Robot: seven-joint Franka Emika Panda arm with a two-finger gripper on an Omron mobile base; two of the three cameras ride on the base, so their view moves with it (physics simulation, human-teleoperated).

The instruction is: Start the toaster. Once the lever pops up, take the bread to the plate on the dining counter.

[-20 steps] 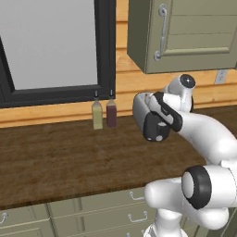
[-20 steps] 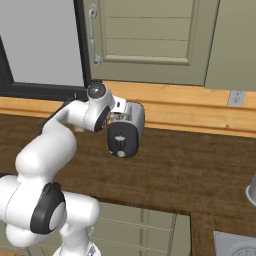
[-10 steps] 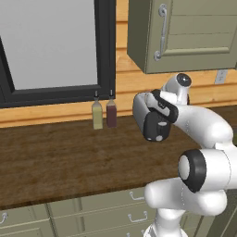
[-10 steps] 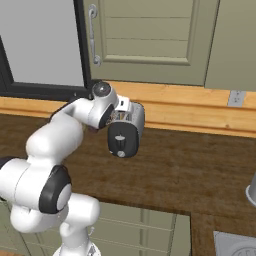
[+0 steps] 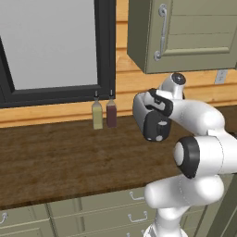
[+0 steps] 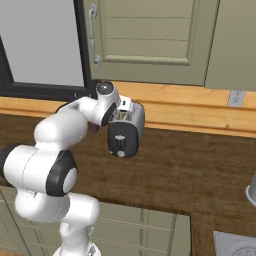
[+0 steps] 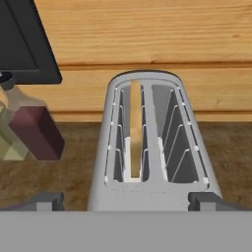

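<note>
Worktop (image 5: 55, 157) unchanged; arm elbow swung outward.

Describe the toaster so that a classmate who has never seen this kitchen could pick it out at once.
Find the dark wooden worktop below the window. The toaster stands against the wooden wall strip, beside two small bottles. Unlike them, it is a silver box with two top slots.

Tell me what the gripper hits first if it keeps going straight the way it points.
Most likely the top of the toaster: the gripper looks forward and down at a slant toward its slots, with the bread in the left one. Depth is hard to judge, so this is a best guess.
</note>
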